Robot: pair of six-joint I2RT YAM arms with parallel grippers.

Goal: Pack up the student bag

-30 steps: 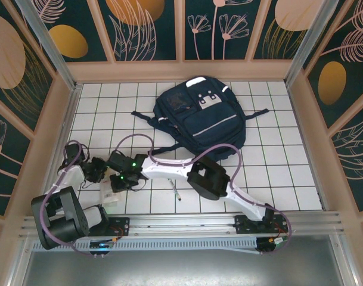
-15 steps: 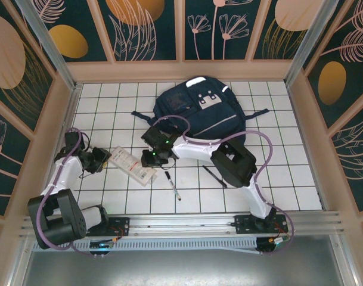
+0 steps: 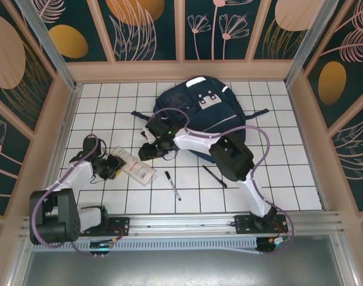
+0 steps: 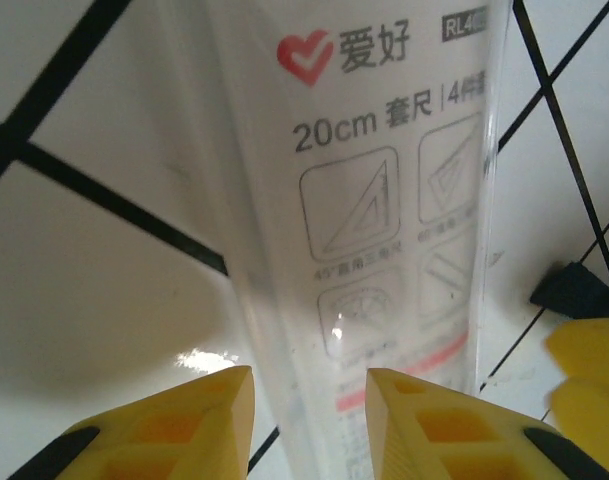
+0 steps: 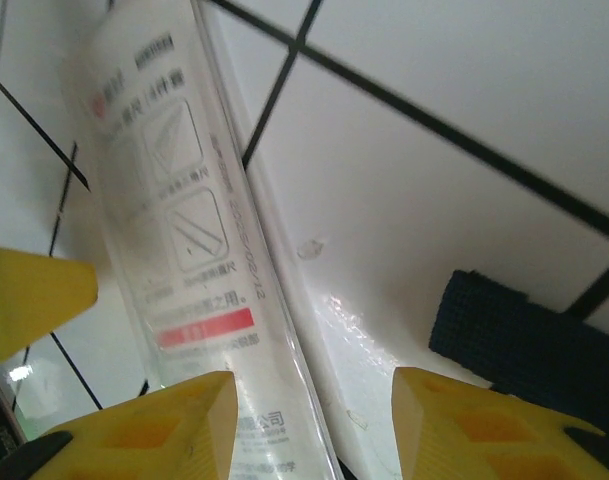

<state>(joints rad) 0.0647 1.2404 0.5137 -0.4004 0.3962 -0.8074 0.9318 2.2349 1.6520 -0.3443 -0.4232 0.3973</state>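
The student bag [image 3: 200, 112], navy blue with light stripes, lies flat at the back of the tiled table. A clear ruler-set packet [image 3: 133, 165] lies on the tiles in front of it. My left gripper [image 3: 116, 165] is at the packet's left end, open. In the left wrist view the packet [image 4: 384, 200] runs between and beyond my left gripper [image 4: 309, 420]. My right gripper [image 3: 144, 152] hovers over the packet's far right edge, open. In the right wrist view the packet [image 5: 184, 230] lies under the left side of my right gripper [image 5: 309, 430].
Two dark pens lie on the tiles: a black-and-white pen [image 3: 172, 185] and an all-dark pen [image 3: 215, 177]. A dark bag strap [image 5: 524, 330] lies just right of the right gripper. Wooden walls [image 3: 181, 70] close in the table.
The packet went from the near left corner up toward mid-table and was let go. The right gripper has opened and drawn back toward the bag. The left gripper has moved right to the packet's end.
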